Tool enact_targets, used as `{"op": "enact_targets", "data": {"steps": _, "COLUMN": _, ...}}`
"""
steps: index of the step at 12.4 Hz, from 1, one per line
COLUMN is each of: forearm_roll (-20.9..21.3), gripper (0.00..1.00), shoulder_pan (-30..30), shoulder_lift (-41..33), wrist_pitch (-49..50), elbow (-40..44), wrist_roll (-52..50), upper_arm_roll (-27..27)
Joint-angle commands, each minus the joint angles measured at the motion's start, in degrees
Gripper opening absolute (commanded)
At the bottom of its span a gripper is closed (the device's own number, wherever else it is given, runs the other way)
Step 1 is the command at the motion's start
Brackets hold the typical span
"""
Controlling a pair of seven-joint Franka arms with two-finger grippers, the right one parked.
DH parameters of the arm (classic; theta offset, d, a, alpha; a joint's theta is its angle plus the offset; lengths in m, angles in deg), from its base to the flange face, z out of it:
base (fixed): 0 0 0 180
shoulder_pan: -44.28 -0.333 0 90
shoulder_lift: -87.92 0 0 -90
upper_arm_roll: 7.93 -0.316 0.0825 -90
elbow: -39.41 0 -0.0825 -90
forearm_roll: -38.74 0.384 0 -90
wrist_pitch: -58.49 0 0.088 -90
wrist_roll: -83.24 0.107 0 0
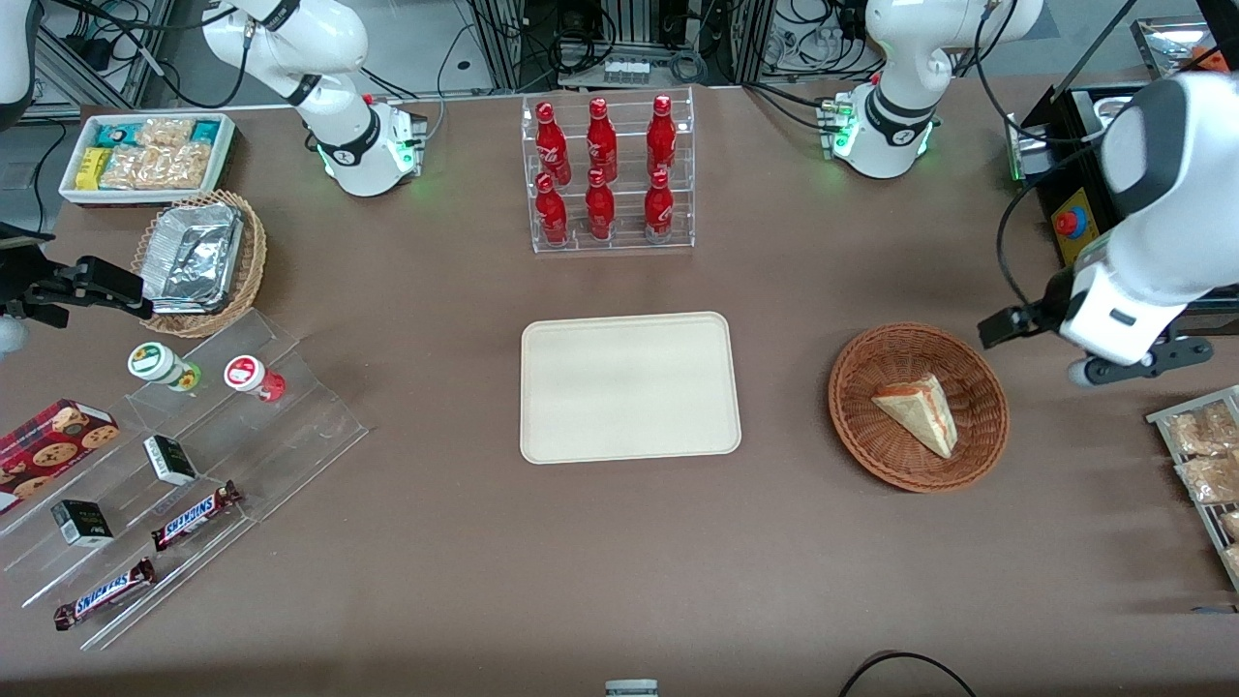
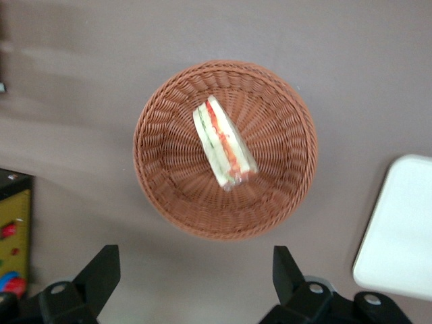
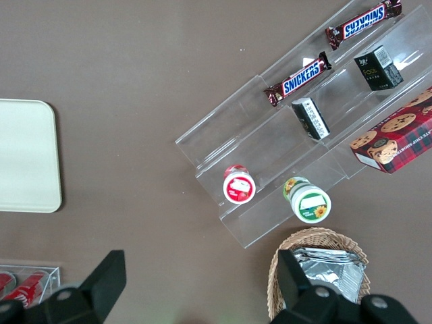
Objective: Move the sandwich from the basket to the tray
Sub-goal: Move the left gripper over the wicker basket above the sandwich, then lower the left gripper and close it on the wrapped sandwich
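Jaws [image 2: 192, 273]: spread wide and empty, the two dark fingers [image 2: 100, 273] well apart; they hang above the brown surface [image 1: 619, 542] just outside the rim of the basket, touching nothing.
Jaws in the front view [image 1: 1089, 373]: up off the surface beside the basket, toward the working arm's end of the table; only the white wrist housing and black fittings show clearly.
Sandwich [image 1: 920, 413]: a pale triangular wedge lying on its side in the bowl of the basket, the red-orange and green filling showing along one edge. From the wrist camera [image 2: 224, 143] it sits near the middle of the weave, slanted.
Basket [image 1: 861, 426]: round, reddish-brown wicker, resting flat on the surface, near the tray but apart from it, with a strip of bare surface between them.
Tray [image 1: 629, 387]: cream, rectangular with rounded corners, flat on the surface in the middle of the table, nothing on it. Two rounded corners show in the wrist camera, near the basket.
Clear stepped rack [image 1: 223, 455]: toward the parked arm's end, carrying chocolate bars, small dark boxes and two little lidded cups.
Bottle rack [image 1: 610, 174]: farther from the front camera than the tray, a clear stand holding six red bottles in two rows.
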Motion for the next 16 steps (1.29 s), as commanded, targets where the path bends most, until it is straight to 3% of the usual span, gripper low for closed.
{"op": "enact_targets", "data": {"steps": 1, "forearm_roll": 0.5, "gripper": 1.00, "shoulder_pan": -0.6, "shoulder_lift": -1.3, "wrist_pitch": -8.7, "elbow": -7.8, "wrist_roll": -8.7, "upper_arm_roll": 0.6}}
{"op": "enact_targets", "data": {"steps": 4, "forearm_roll": 0.5, "gripper": 1.00, "shoulder_pan": -0.2, "shoulder_lift": -0.1, "wrist_pitch": -21.3, "elbow": -15.7, "wrist_roll": -20.9, "upper_arm_roll": 0.6}}
{"op": "enact_targets", "data": {"steps": 6, "forearm_roll": 0.5, "gripper": 1.00, "shoulder_pan": 0.0, "shoulder_lift": 0.1, "wrist_pitch": -26.8, "elbow": -19.8, "wrist_roll": -23.8, "upper_arm_roll": 0.7}}
{"op": "enact_targets", "data": {"steps": 16, "forearm_roll": 0.6, "gripper": 1.00, "shoulder_pan": 1.1, "shoulder_lift": 8.9, "wrist_pitch": -36.9, "elbow": -20.7, "wrist_roll": -28.1, "upper_arm_roll": 0.9}}
